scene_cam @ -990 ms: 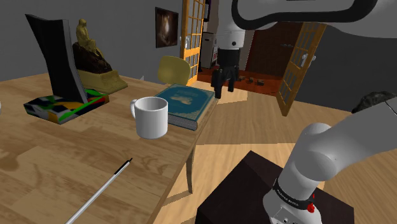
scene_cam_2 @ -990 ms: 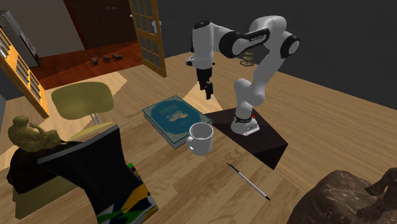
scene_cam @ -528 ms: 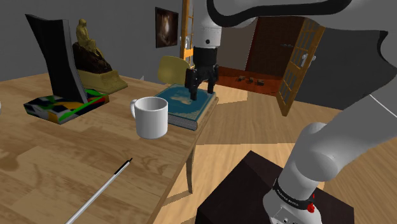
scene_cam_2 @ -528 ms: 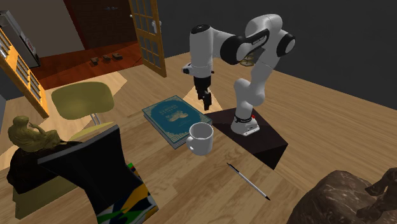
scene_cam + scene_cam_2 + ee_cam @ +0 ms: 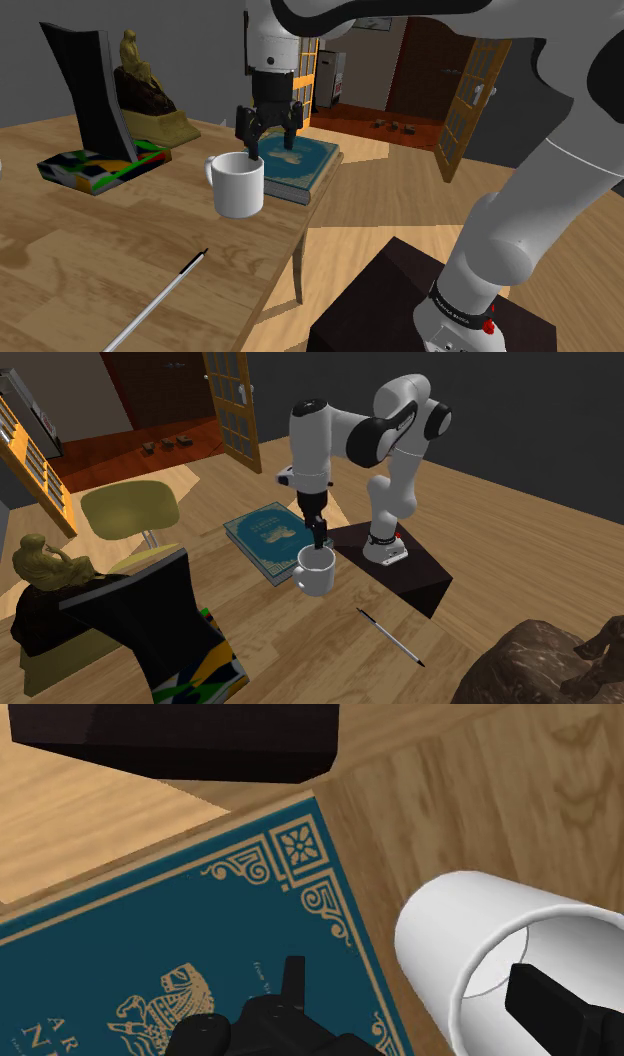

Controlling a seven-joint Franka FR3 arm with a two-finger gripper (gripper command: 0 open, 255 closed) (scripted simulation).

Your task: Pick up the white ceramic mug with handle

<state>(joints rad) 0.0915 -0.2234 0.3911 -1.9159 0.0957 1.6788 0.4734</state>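
Observation:
A white mug (image 5: 238, 186) with its handle toward the shoulder view's left stands upright on the wooden table (image 5: 60, 260), just in front of a teal book (image 5: 302, 160). My black gripper (image 5: 269, 148) hangs open right above the mug's rim on the book's side. In the wrist view one finger (image 5: 558, 1008) is over the mug's (image 5: 470, 939) inside, and the other finger (image 5: 292, 982) is over the teal book (image 5: 170, 934), so the mug's wall lies between them untouched. The second exterior view shows the gripper (image 5: 318, 538) directly over the mug (image 5: 316, 574).
A black-and-white pen (image 5: 160, 298) lies near the table's front edge. A gold statue (image 5: 140, 68), a tall dark folder (image 5: 88, 90) and a colourful book (image 5: 100, 166) sit at the back left. The dark stand (image 5: 180, 739) is beside the table. A yellow chair (image 5: 128, 512) stands behind.
The gripper has swung toward the shoulder view's left and come down, from beyond the table's edge, across the teal book, to just above the mug's rim. The mug has not moved.

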